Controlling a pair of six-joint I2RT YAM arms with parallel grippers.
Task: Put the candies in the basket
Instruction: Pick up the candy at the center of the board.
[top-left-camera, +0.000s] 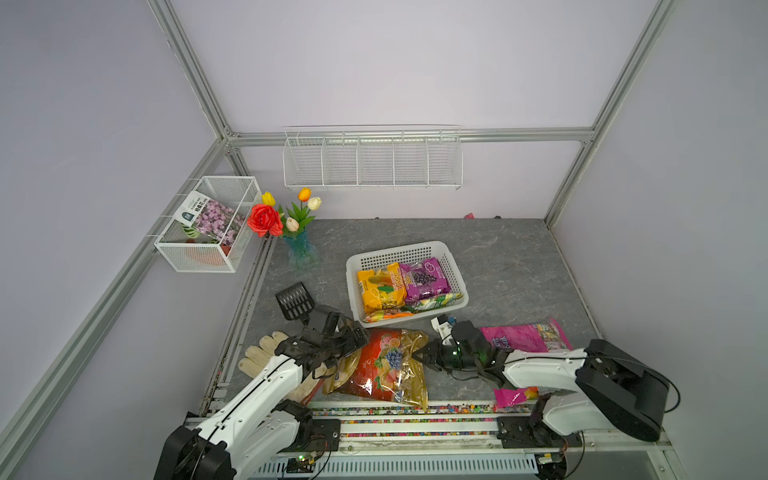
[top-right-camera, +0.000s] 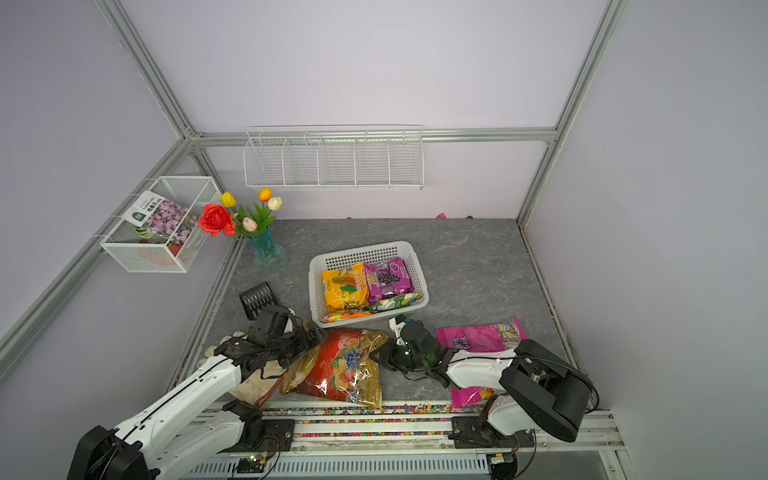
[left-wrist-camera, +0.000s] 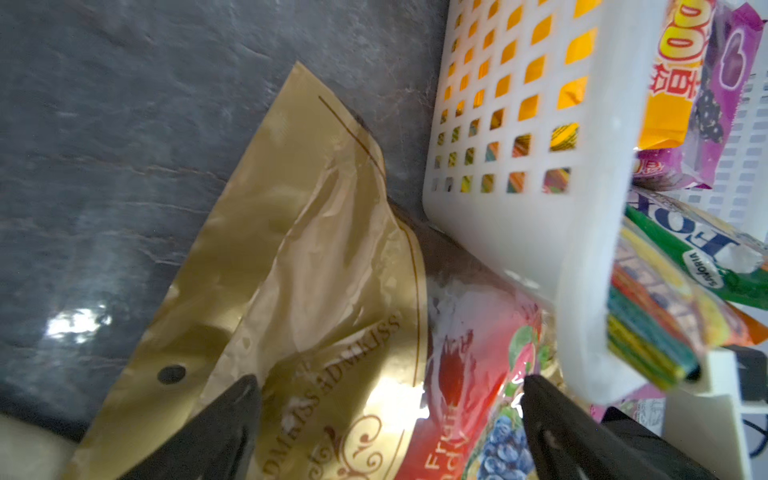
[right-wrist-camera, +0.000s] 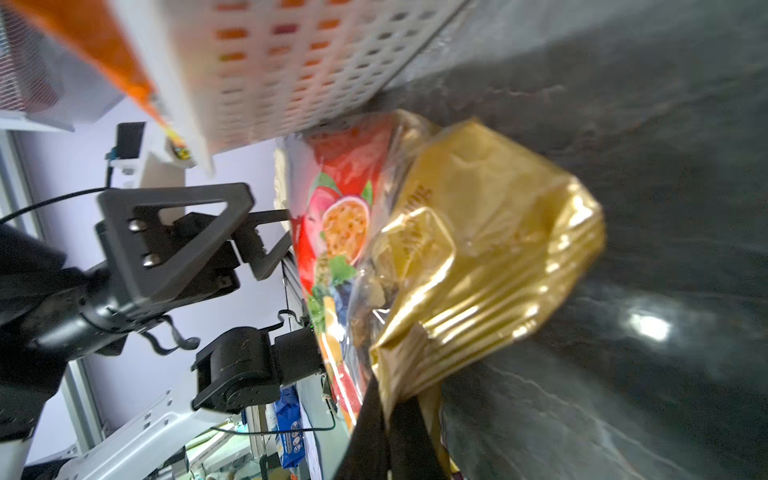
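Note:
The large gold-and-red candy bag (top-left-camera: 384, 365) (top-right-camera: 336, 368) lies on the grey table in front of the white basket (top-left-camera: 399, 249) (top-right-camera: 361, 250). My right gripper (top-left-camera: 420, 358) (right-wrist-camera: 386, 401) is shut on the bag's crumpled gold edge (right-wrist-camera: 478, 270). My left gripper (top-left-camera: 356, 338) (left-wrist-camera: 392, 386) hovers open over the bag's other end, one finger on each side of the print. Yellow (top-left-camera: 380, 286), purple (top-left-camera: 424, 277), green (top-left-camera: 434, 302) and orange (top-left-camera: 386, 316) bags lie in the basket. A pink bag (top-left-camera: 525, 334) (top-right-camera: 478, 337) lies to the right, partly under my right arm.
A pale glove (top-left-camera: 262, 357) lies beneath my left arm, and a black scoop (top-left-camera: 295, 301) sits behind it. A vase of flowers (top-left-camera: 299, 245) stands at the back left. A wire mesh box (top-left-camera: 208, 224) and a long wire rack (top-left-camera: 372, 160) hang on the walls.

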